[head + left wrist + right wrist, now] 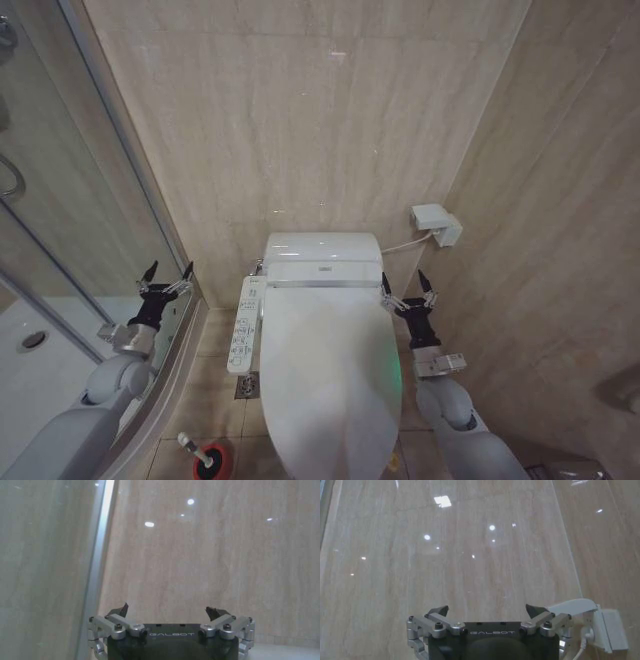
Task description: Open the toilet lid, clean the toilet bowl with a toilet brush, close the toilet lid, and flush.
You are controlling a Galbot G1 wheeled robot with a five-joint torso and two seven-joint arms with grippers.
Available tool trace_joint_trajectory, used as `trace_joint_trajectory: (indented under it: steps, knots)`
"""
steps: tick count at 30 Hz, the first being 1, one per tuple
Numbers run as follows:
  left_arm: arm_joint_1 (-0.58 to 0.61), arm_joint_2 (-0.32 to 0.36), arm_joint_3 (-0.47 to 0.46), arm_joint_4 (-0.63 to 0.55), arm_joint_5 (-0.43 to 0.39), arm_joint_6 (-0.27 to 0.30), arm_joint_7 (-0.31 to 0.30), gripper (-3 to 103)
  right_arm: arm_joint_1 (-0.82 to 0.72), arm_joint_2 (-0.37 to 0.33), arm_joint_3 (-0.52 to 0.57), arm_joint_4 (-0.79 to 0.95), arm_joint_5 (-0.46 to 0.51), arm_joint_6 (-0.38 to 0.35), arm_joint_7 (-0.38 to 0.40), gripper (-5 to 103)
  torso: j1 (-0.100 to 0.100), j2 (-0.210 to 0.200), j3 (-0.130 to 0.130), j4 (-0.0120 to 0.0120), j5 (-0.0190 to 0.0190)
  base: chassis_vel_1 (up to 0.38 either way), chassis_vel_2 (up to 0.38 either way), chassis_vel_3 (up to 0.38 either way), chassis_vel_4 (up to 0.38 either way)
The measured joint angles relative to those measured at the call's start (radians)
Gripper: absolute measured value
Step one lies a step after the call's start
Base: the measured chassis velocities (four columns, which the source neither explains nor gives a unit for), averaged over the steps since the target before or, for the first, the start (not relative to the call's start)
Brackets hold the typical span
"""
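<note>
The large glossy white oval plastic toilet lid (325, 385) lies shut over the seat, below the white tank unit (322, 259) against the beige marble-tile wall (300, 120). The left pincer (168, 277) is raised beside the glass shower screen (60, 230), fingers spread and holding nothing; the right pincer (407, 287) hangs just beside the lid's right edge near the hinge, likewise spread and unladen. A white control panel (243, 325) runs along the lid's left edge. On the tiled floor, the small white-handled toilet brush (193, 448) stands in its squat red cup-shaped holder (216, 463) near the lid's front-left corner. A white wall socket box (438, 222) sits on the right wall.
</note>
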Motion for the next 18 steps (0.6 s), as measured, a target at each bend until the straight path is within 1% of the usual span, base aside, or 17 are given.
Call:
trace_joint_trajectory:
  steps: [1,4,5,6,7,8,9,10,11,12,13,14,15,17,18]
  knots:
    - [0.000,0.000,0.000,0.000,0.000,0.000,0.000,100,0.000,0.000,0.000,0.000,0.000,0.000,0.000,100,0.000,0.000,0.000,0.0000,0.0000,0.044,-0.068,-0.055,0.051]
    - [-0.081,-0.020,0.065,0.085,-0.005,-0.021,0.031,100,0.009,0.002,0.004,-0.012,0.000,0.001,-0.004,100,0.000,0.000,0.000,-0.0001,0.0001,0.026,-0.034,-0.028,0.019]
    - [-0.081,-0.020,0.065,0.085,-0.005,-0.021,0.031,100,0.009,0.002,0.004,-0.012,0.000,0.001,-0.004,100,0.000,0.000,0.000,-0.0001,0.0001,0.000,0.000,0.000,0.000]
    - [-0.117,-0.032,0.092,0.125,-0.005,-0.031,0.044,103,0.010,0.002,0.005,-0.017,0.000,0.001,-0.005,100,0.000,0.000,0.000,-0.0001,-0.0002,0.000,0.000,0.000,0.000]
    - [-0.156,-0.047,0.122,0.174,-0.006,-0.044,0.065,103,0.010,0.002,0.007,-0.019,0.000,0.001,-0.007,100,0.000,0.000,0.000,-0.0001,0.0001,0.000,0.000,0.000,0.000]
    - [-0.180,-0.057,0.140,0.204,-0.006,-0.052,0.083,103,0.009,0.002,0.009,-0.020,0.000,0.001,-0.008,100,0.001,0.000,0.000,0.0004,0.0001,0.000,0.000,0.000,0.000]
    - [-0.219,-0.071,0.169,0.254,-0.006,-0.066,0.119,103,0.007,0.003,0.014,-0.021,0.000,0.001,-0.011,100,0.001,0.000,0.000,-0.0002,-0.0002,0.000,0.000,0.000,0.000]
    - [-0.219,-0.071,0.169,0.254,-0.006,-0.066,0.119,103,0.007,0.003,0.014,-0.021,0.000,0.001,-0.011,100,0.001,0.000,0.000,-0.0002,-0.0002,0.000,0.000,0.000,0.000]
    - [-0.240,-0.078,0.184,0.282,-0.006,-0.077,0.140,103,0.006,0.003,0.017,-0.022,0.000,0.001,-0.012,100,0.001,0.000,0.000,-0.0001,-0.0002,0.000,0.000,0.000,0.000]
    - [-0.300,-0.102,0.216,0.370,-0.001,-0.108,0.215,103,0.002,0.003,0.027,-0.023,0.000,0.001,-0.015,100,0.001,0.000,0.000,0.0002,0.0000,0.000,0.000,0.000,0.000]
    - [-0.345,-0.119,0.233,0.443,0.010,-0.131,0.267,88,0.000,0.003,0.034,-0.024,0.000,0.001,-0.015,100,0.001,0.000,0.000,0.0000,0.0001,0.000,0.000,0.000,0.000]
    - [-0.345,-0.119,0.233,0.443,0.010,-0.131,0.267,88,0.000,0.003,0.034,-0.024,0.000,0.001,-0.015,100,0.001,0.000,0.000,0.0000,0.0001,0.000,0.000,0.000,0.000]
    - [-0.381,-0.132,0.245,0.499,0.026,-0.147,0.301,88,-0.002,0.004,0.038,-0.024,0.000,0.002,-0.016,100,0.001,0.000,0.000,0.0000,-0.0001,0.000,0.000,0.000,0.000]
    - [-0.476,-0.174,0.264,0.642,0.074,-0.182,0.396,88,-0.006,0.008,0.049,-0.026,0.001,0.003,-0.017,100,0.001,0.000,0.000,-0.0003,0.0001,0.000,0.000,0.000,0.000]
    - [-0.516,-0.194,0.264,0.703,0.095,-0.194,0.440,88,-0.007,0.011,0.053,-0.029,0.001,0.004,-0.017,100,0.001,0.000,0.000,0.0000,0.0000,0.000,0.000,0.000,0.000]
